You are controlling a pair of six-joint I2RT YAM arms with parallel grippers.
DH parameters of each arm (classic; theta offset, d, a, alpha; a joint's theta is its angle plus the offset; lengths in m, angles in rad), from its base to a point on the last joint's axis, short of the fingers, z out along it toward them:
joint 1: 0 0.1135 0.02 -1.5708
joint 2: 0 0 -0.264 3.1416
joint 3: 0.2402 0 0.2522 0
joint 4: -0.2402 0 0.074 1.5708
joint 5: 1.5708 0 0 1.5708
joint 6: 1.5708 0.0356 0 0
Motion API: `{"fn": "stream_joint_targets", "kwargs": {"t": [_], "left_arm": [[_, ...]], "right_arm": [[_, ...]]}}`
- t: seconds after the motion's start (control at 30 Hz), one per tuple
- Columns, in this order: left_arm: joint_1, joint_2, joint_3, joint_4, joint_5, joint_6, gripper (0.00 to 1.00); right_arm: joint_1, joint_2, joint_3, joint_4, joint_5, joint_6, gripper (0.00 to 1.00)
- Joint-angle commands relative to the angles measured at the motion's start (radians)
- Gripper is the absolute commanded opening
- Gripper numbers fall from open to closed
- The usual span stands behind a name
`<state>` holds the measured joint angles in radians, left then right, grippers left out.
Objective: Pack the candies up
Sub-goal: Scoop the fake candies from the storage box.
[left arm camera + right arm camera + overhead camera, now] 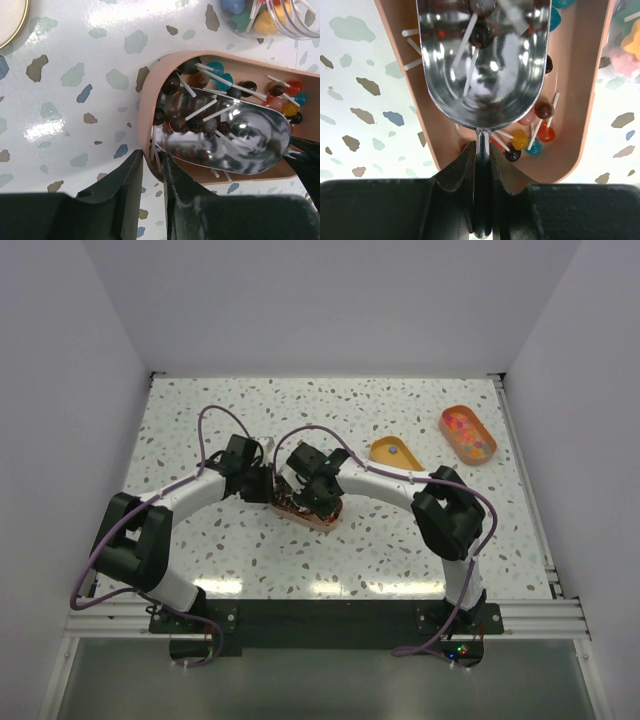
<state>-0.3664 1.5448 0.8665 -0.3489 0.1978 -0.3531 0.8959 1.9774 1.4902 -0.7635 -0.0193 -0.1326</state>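
Speckled table (400,560), left gripper (152,172) clamping pink tray (145,100) rim

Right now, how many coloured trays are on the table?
3: pink tray at centre, small yellow tray to its right, orange tray at far right. Others may be hidden.

Robot lab cell: plain white walls (330,300) boxing terrazzo tabletop (250,560), aluminium rail (540,616) along near edge.
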Motion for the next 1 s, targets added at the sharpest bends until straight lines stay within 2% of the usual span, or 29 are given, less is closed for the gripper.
{"fn": "stream_joint_targets", "kwargs": {"t": [0.0, 0.17, 0.47, 0.67, 0.8, 0.97], "left_arm": [[-0.011, 0.005, 0.028, 0.004, 0.038, 0.014, 0.27], [-0.005, -0.002, 0.032, -0.009, 0.019, 0.011, 0.27], [0.007, -0.035, 0.029, -0.001, 0.019, 0.005, 0.34], [0.015, -0.104, 0.017, 0.017, 0.003, 0.005, 0.47], [0.023, -0.166, 0.003, 0.048, -0.011, 0.005, 0.60], [0.043, -0.252, -0.015, 0.086, -0.037, 0.003, 0.69]], "right_arm": [[0.017, 0.003, 0.058, 0.125, -0.045, -0.007, 0.00], [0.014, -0.034, 0.021, 0.134, 0.013, -0.012, 0.00], [0.005, -0.140, -0.073, 0.161, 0.045, 0.004, 0.00], [-0.009, -0.160, -0.103, 0.178, 0.051, 0.007, 0.00], [-0.015, -0.181, -0.117, 0.184, 0.053, 0.002, 0.00], [-0.021, -0.212, -0.146, 0.187, 0.059, -0.009, 0.00]]}}
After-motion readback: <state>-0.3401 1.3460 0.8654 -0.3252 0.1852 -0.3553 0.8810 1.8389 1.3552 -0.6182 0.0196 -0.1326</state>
